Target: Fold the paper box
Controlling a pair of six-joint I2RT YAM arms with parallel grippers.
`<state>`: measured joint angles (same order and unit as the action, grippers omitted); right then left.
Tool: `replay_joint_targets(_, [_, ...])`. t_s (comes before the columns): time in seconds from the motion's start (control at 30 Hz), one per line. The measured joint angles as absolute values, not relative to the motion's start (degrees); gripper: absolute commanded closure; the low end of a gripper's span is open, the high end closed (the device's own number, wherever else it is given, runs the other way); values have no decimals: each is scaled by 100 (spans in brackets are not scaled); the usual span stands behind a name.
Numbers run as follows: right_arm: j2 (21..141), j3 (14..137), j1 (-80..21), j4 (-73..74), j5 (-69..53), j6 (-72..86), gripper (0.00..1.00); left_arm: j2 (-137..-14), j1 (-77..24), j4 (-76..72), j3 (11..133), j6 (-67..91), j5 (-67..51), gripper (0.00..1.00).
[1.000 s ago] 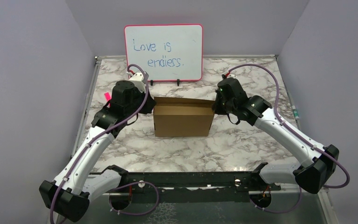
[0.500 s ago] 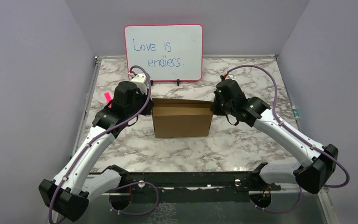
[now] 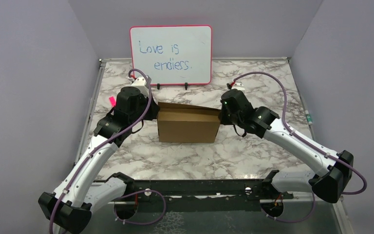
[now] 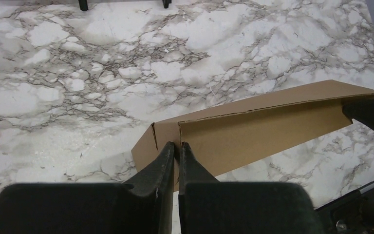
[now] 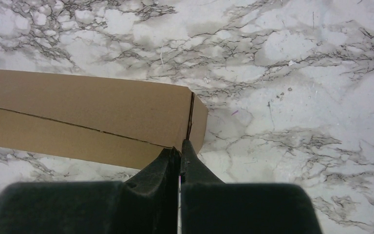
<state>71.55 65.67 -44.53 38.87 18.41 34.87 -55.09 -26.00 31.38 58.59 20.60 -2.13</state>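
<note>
Brown cardboard makes up the box [image 3: 188, 125], which is held up above the marble table [image 3: 253, 151] about the middle, in the top view. Its long plain side faces 6 o'clock, toward the arm bases, and its top edge shows a darker strip along the 12 o'clock side.

At the box's 9 o'clock end is the left gripper [image 4: 176, 146]. Its wrist view shows the two black fingers pressed together with hardly a gap, their tips right at the box's near corner, where a cut line runs up the cardboard. A thin edge of card is nipped between them.

At the 3 o'clock end is the right gripper [image 5: 180, 145], likewise closed tight, its tips touching the corner where the end wall meets the long side. A seam runs along that long side. Here too the card is pinched.

At 12 o'clock from the box, a whiteboard [image 3: 171, 54] with a pink frame stands on small black feet. Blue handwriting on it reads "Love is endless."

A small pink scrap [image 3: 111, 101] lies near the table's edge, at about 10 o'clock from the box, beside the left arm.
</note>
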Motion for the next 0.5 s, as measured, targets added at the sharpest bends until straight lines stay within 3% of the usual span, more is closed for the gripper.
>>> replay_joint_targets(0.37, [7220,6510,-4917,3848,2213,3675,99,-5540,-2596,3306,5857,1653,43,97])
replay_joint_targets(0.5, [7170,6510,-4960,3852,2272,3767,92,-5542,-2596,3323,5857,1667,69,100])
